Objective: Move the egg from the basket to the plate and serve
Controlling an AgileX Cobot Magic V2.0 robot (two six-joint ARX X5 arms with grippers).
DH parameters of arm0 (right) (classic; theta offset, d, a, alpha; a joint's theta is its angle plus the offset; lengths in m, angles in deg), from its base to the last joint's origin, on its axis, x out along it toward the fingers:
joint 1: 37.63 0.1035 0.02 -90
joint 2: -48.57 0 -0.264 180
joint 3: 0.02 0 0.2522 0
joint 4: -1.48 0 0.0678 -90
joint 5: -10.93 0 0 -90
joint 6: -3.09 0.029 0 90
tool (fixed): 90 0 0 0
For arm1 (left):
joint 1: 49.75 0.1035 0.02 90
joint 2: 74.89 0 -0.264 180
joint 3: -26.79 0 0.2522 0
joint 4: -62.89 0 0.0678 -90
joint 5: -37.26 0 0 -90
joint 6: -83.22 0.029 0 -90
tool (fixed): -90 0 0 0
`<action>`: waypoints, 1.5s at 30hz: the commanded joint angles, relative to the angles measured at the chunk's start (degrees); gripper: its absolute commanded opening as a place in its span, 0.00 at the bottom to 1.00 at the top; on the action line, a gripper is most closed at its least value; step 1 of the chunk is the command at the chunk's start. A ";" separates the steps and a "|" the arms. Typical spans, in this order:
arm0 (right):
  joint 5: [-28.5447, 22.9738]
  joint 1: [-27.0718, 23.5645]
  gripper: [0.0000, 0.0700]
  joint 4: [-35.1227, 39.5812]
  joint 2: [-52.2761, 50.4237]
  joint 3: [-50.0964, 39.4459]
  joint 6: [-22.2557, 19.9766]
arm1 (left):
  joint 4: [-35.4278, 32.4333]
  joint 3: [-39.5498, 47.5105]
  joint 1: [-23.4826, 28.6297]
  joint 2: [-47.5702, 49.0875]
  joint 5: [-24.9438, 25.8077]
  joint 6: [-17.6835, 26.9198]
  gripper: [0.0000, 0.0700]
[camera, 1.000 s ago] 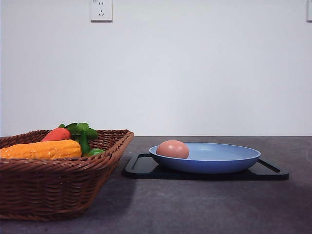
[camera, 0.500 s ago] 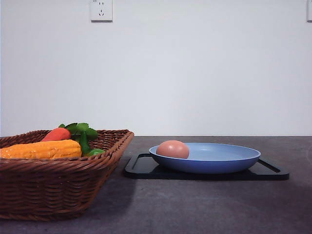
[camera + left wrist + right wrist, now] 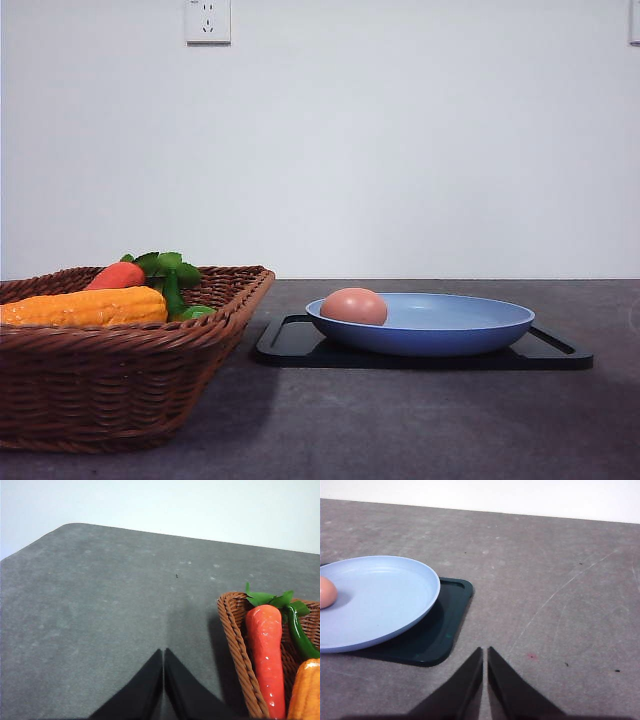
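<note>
While nothing has shifted lately, the pinkish-brown oval egg (image 3: 353,306) rests at nine o'clock in the matte light-blue round plate (image 3: 470,335); both grippers' fingers pressed together, so transfer looks done.

From my feed, the basket (image 3: 120,370) sits left with the corn (image 3: 85,307) and carrot (image 3: 115,275) in it. Right of it, the egg (image 3: 353,306) lies in the plate (image 3: 450,335), which is on the tray (image 3: 290,345).

The basket (image 3: 130,350) is brown woven wicker with a braided rim. The plate (image 3: 450,325) looks like smooth, matt light-blue plastic, and the egg (image 3: 354,306) in it is smooth with a soft sheen. The black tray (image 3: 445,630) underneath is smooth and slightly glossy. The carrot (image 3: 265,655) shines like plastic. The grey tabletop (image 3: 560,580) is matt, speckled and faintly scratched.
</note>
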 commanded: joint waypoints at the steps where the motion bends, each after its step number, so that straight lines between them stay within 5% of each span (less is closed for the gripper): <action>1: -0.04 0.18 0.00 0.53 -0.09 -0.35 0.61 | 1.05 1.26 0.00 0.02 0.07 0.72 0.00; 45: -0.04 0.17 0.00 0.53 -0.11 -0.35 0.61 | 1.05 1.27 0.00 0.02 0.07 0.72 0.00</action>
